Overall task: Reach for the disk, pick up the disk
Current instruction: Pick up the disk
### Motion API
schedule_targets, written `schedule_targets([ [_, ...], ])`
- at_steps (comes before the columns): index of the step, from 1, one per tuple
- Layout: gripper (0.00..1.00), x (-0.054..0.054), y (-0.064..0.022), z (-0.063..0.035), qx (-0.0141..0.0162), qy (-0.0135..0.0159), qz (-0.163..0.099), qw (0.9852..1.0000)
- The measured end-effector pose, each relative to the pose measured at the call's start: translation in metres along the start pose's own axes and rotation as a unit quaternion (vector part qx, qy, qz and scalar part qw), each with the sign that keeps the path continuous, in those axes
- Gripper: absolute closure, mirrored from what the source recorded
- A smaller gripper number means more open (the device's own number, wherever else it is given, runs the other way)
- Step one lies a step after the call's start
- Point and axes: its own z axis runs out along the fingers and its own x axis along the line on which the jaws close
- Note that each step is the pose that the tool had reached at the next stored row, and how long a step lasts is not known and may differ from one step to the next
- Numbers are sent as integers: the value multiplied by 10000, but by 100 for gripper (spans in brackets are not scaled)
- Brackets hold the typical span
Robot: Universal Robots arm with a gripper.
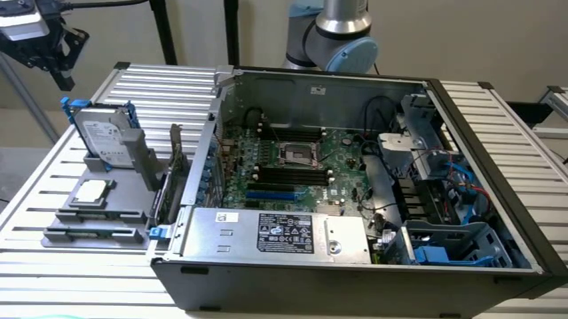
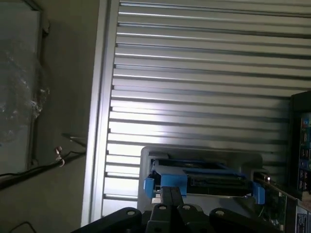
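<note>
1. One slatted metal table (image 1: 497, 113) carries everything. An open computer case (image 1: 355, 286) takes up its middle and the exterior view's right.
2. Two smaller things matter at the exterior view's left: a grey holder (image 1: 133, 199) on the table, just beside the case, and the disk (image 1: 102, 136) standing in it.
3. The disk stands on edge in the holder's far slot and leans back, its long axis running up and down. Its blue bracket shows along the top and side edges.
4. The gripper (image 1: 66, 81) hangs just above the disk and somewhat toward the exterior view's left, clear of it. Its fingers point downward.
5. In the wrist view the gripper (image 2: 171, 191) has its fingers (image 2: 166, 194) pressed together with nothing between them. The disk (image 2: 204, 174) lies just past their tips, seen edge-on.
6. That top edge runs crosswise to the seam between the fingers.
7. A small square chip (image 1: 92, 191) lies flat on the holder, nearer the camera than the disk.
8. Writing: the disk's white label carries print too fine to read. The black label (image 1: 286, 232) on the silver box inside the case has white text I cannot make out either; no brand is legible.
</note>
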Motion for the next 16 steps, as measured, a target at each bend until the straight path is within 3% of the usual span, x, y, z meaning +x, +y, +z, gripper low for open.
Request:
schedule_targets([
  [4,89,0,1,0,0,14,-366,9993],
  [8,89,0,1,0,0,28,-731,9973],
  [12,89,0,1,0,0,42,-1094,9940],
  [16,89,0,1,0,0,55,-1451,9894],
])
